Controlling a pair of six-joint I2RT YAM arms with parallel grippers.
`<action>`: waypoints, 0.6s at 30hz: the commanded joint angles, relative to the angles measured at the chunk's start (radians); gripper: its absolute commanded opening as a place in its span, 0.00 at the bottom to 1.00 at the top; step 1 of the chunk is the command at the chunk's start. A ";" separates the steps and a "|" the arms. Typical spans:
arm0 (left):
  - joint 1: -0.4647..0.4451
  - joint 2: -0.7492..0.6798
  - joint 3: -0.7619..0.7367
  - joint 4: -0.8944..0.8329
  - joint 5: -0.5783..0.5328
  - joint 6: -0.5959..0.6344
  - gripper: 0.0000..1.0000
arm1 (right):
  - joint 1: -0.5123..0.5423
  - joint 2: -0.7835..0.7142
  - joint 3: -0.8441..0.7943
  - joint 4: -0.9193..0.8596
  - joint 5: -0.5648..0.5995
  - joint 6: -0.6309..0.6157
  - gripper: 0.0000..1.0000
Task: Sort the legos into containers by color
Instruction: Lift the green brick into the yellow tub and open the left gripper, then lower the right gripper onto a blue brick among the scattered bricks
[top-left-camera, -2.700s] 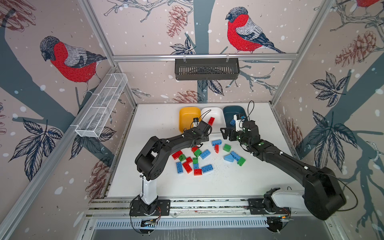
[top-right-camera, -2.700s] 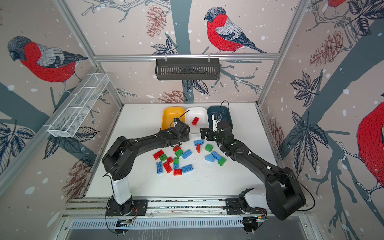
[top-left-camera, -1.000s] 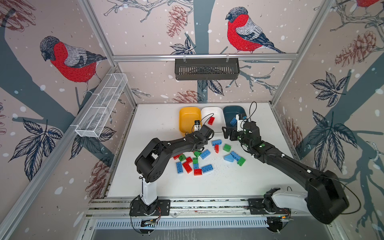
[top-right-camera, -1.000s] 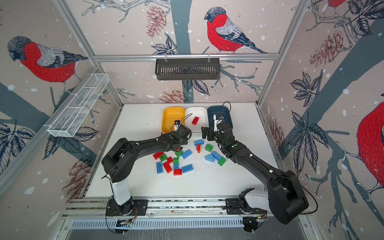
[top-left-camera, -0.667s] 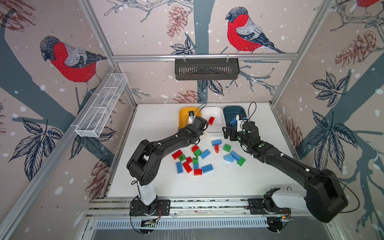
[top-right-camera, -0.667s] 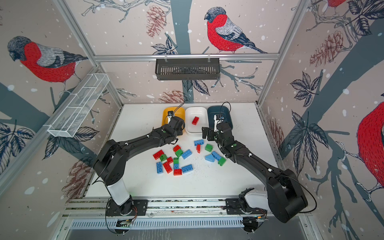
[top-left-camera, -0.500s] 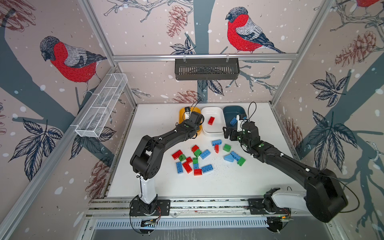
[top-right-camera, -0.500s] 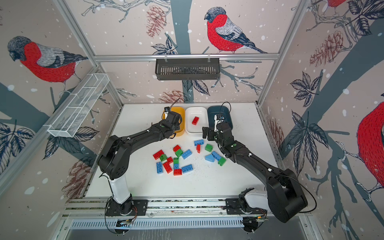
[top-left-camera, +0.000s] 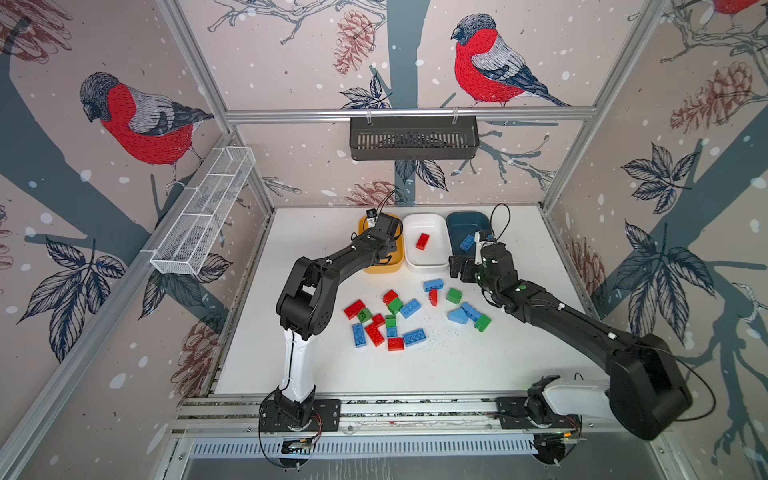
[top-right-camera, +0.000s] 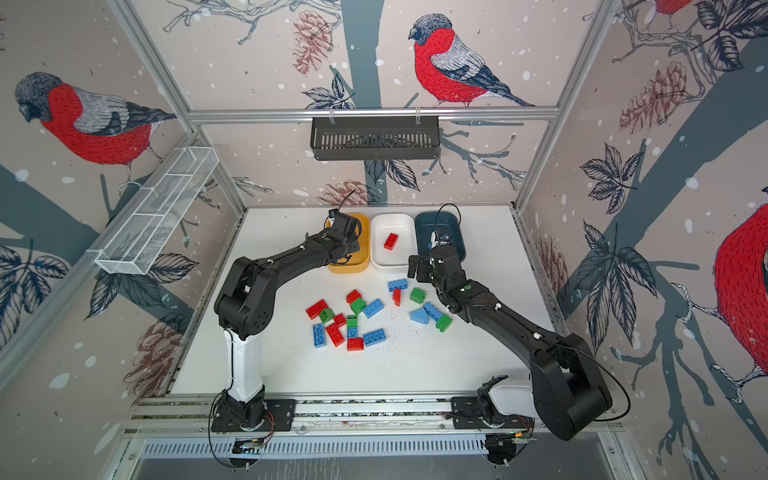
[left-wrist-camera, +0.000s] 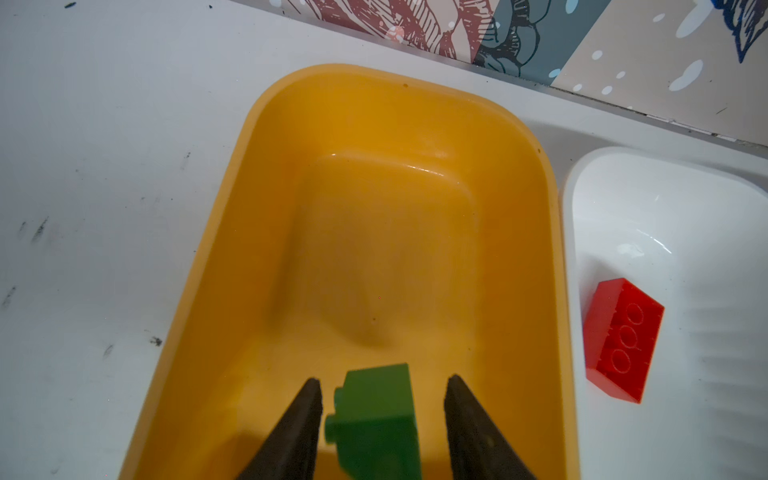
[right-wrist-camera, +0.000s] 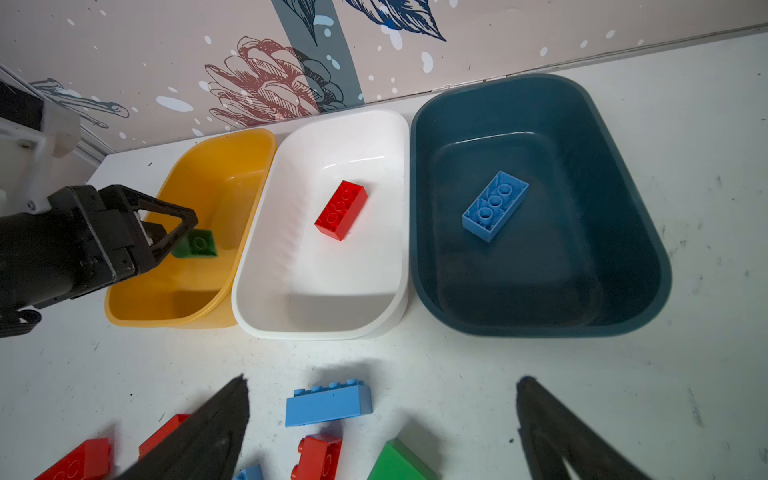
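Note:
My left gripper (left-wrist-camera: 384, 379) hangs over the near end of the mustard yellow tub (left-wrist-camera: 552, 232), its fingers parted. A small green brick (left-wrist-camera: 378, 411) sits between the fingers with a gap on each side. The right wrist view shows that green brick (right-wrist-camera: 195, 244) low inside the yellow tub (right-wrist-camera: 232, 149). One red brick (top-left-camera: 422, 241) lies in the white tub (top-left-camera: 428, 268). A blue brick (top-left-camera: 467, 243) lies in the dark teal tub (top-left-camera: 465, 218). My right gripper (right-wrist-camera: 383, 380) is open wide above a loose blue brick (right-wrist-camera: 328, 405). Several red, blue and green legos (top-left-camera: 390, 320) lie mid-table.
A black slotted basket (top-left-camera: 413, 137) hangs on the back wall and a white wire rack (top-left-camera: 203, 216) on the left wall. A red brick (right-wrist-camera: 318, 455) and a green one (right-wrist-camera: 399, 463) lie just in front of the loose blue brick. The arms' metal rail (top-left-camera: 415, 409) runs along the table's front edge.
My left arm took the green brick a little way back, over the yellow tub. Its fingers have parted from the brick. The right arm has hardly moved.

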 joint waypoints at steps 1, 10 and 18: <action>0.000 -0.010 0.007 -0.027 0.007 -0.008 0.61 | 0.000 0.006 0.009 -0.029 0.014 0.019 0.99; 0.000 -0.090 -0.069 0.037 0.044 0.012 0.79 | 0.004 0.028 -0.012 -0.113 -0.005 0.108 0.99; 0.000 -0.197 -0.194 0.169 0.070 0.021 0.97 | 0.049 0.078 -0.049 -0.240 -0.046 0.197 0.96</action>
